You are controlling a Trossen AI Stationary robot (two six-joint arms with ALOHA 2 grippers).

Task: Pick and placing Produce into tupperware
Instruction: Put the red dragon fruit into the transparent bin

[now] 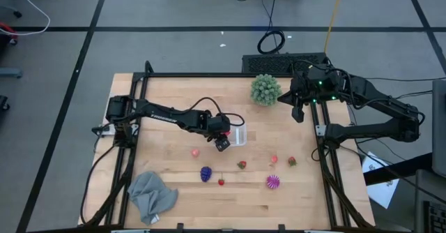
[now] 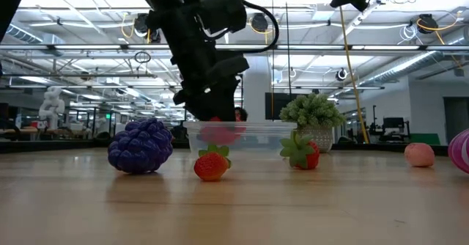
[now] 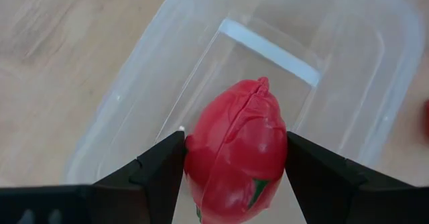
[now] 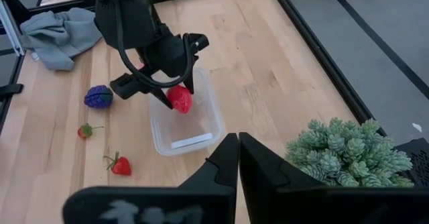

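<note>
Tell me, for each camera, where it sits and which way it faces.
High: overhead, looking down; both arms show.
Low: at tabletop height, looking across; left gripper above the tupperware.
Left wrist: looks past its fingers clamping a red toy fruit.
Right wrist: past the shut right gripper, sees table.
All share that fruit and tupperware.

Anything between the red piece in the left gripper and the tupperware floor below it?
Nothing: in the left wrist view the red produce hangs over the tupperware's bare clear bottom.
</note>
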